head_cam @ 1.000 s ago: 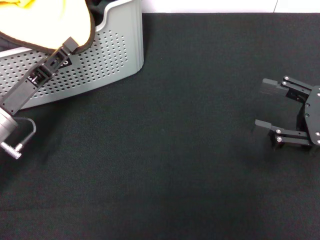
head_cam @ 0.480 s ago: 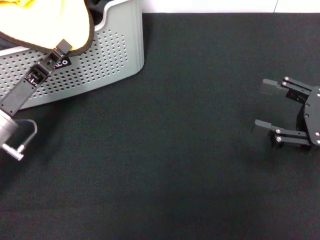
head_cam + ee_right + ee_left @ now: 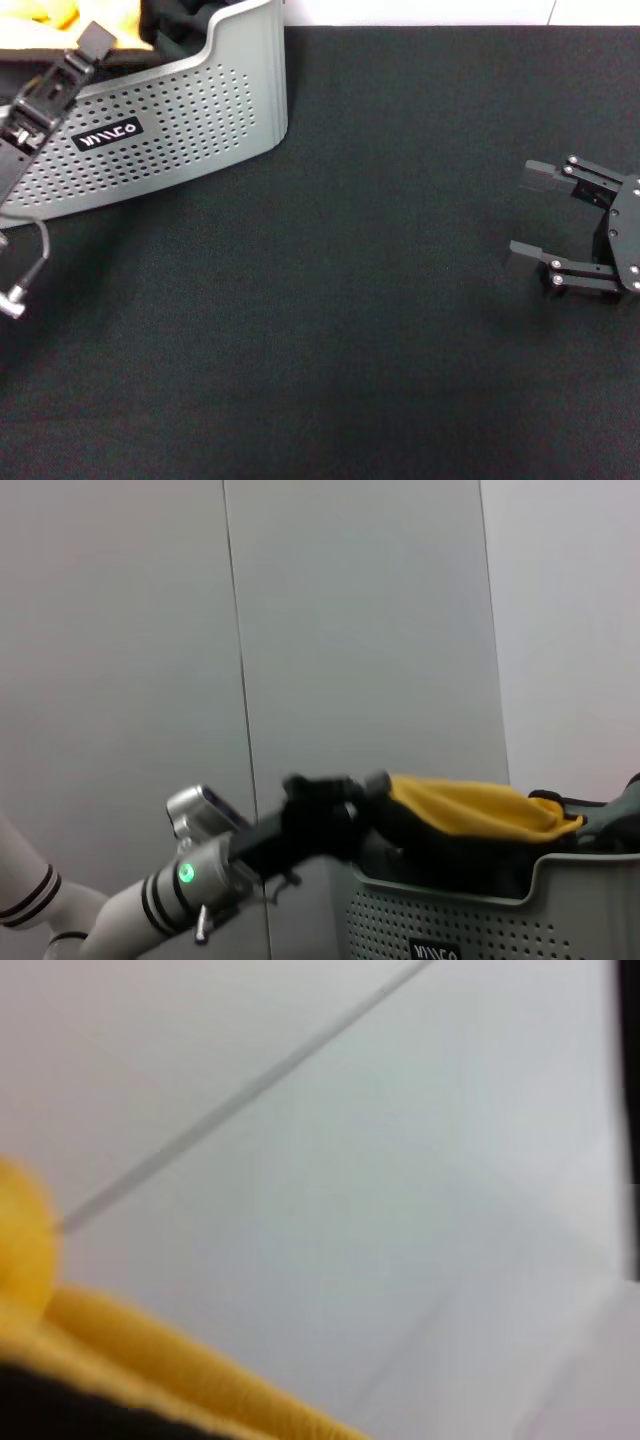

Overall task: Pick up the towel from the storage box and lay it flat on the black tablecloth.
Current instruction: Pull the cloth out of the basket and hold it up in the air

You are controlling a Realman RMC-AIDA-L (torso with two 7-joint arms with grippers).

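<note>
The light grey perforated storage box (image 3: 200,110) stands at the far left of the black tablecloth (image 3: 350,300). My left gripper (image 3: 97,38) is above the box's rim, shut on the towel (image 3: 60,12), whose yellow face shows at the top edge. In the right wrist view the left gripper (image 3: 375,785) holds the yellow, black-bordered towel (image 3: 470,805) raised over the box (image 3: 500,920). The left wrist view shows yellow towel folds (image 3: 100,1350) close up. My right gripper (image 3: 520,212) is open and empty, held above the table at the right.
A dark cloth (image 3: 185,20) lies inside the box beside the towel. A white wall runs behind the table's far edge (image 3: 430,12). The tablecloth spreads from the box to the right gripper and to the near edge.
My left gripper has moved up and away with the towel. The towel no longer hangs over the box's front rim, and the black logo label now shows. The right arm has not moved.
</note>
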